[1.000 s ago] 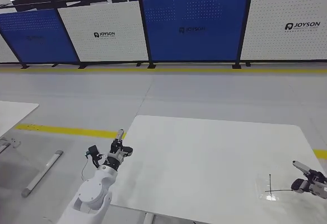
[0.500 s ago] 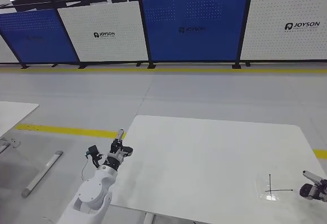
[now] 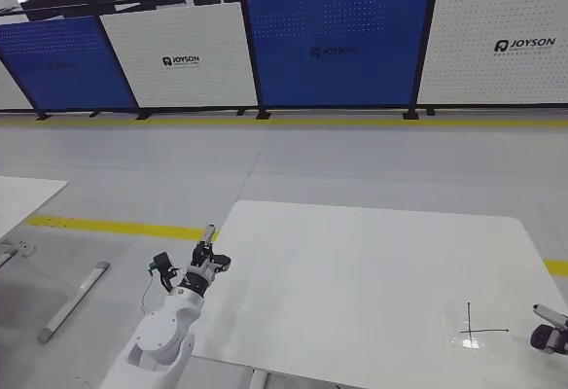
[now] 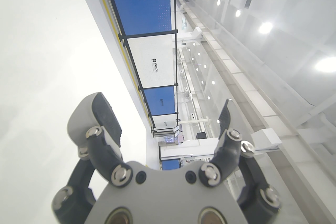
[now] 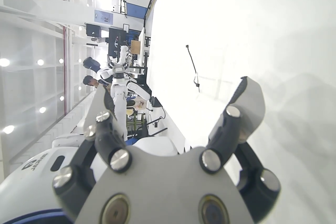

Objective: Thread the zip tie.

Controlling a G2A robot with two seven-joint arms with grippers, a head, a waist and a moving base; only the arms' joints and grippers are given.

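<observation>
Two thin black zip ties lie on the white table [image 3: 362,282] near its front right corner, showing as an upright stroke crossed by a horizontal one. In the right wrist view one zip tie [image 5: 192,59] runs from a small square head to where it crosses the other. My right gripper [image 3: 540,313] hovers at the table's right edge, just right of the ties, open and empty [image 5: 174,93]. My left gripper [image 3: 207,233] sits at the table's left edge, far from the ties, also open with nothing in it [image 4: 164,109].
A faint clear sheet [image 3: 456,323] seems to lie under the zip ties. A second white table [image 3: 12,194] stands far left across the floor. Blue and white panels [image 3: 337,53] close off the back.
My right gripper has drawn back to the right, away from one zip tie's end toward the table edge. The zip ties and the left arm have stayed in place.
</observation>
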